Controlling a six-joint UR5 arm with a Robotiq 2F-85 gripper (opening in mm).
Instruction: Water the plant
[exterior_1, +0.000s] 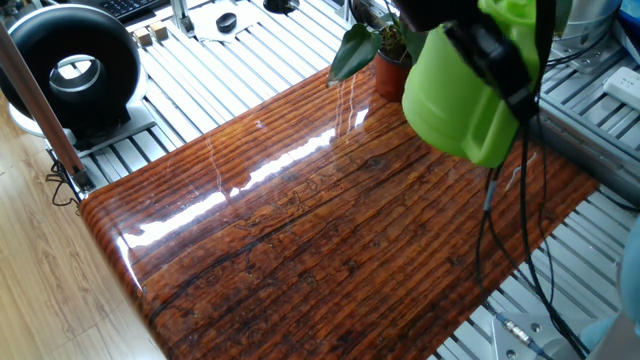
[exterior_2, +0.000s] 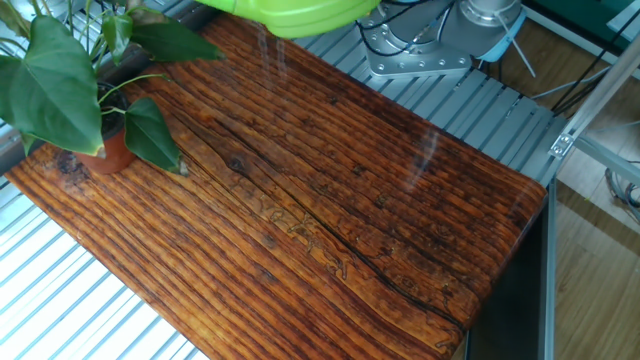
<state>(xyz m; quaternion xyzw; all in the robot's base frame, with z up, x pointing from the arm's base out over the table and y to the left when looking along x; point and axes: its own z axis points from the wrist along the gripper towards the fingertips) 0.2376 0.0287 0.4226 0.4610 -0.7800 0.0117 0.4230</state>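
One glossy striped reddish-brown wooden table (exterior_1: 330, 230) carries the scene. Lime-green plastic watering can (exterior_1: 462, 95), tilted, hangs above it, gripped by the dark end effector (exterior_1: 495, 45). Small broad-leaved plant in terracotta pot (exterior_2: 100, 120) stands near the table's corner.

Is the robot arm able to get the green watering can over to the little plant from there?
Probably yes. The watering can hangs in the air above the wooden table, with only bare tabletop between it and the plant in the other fixed view.
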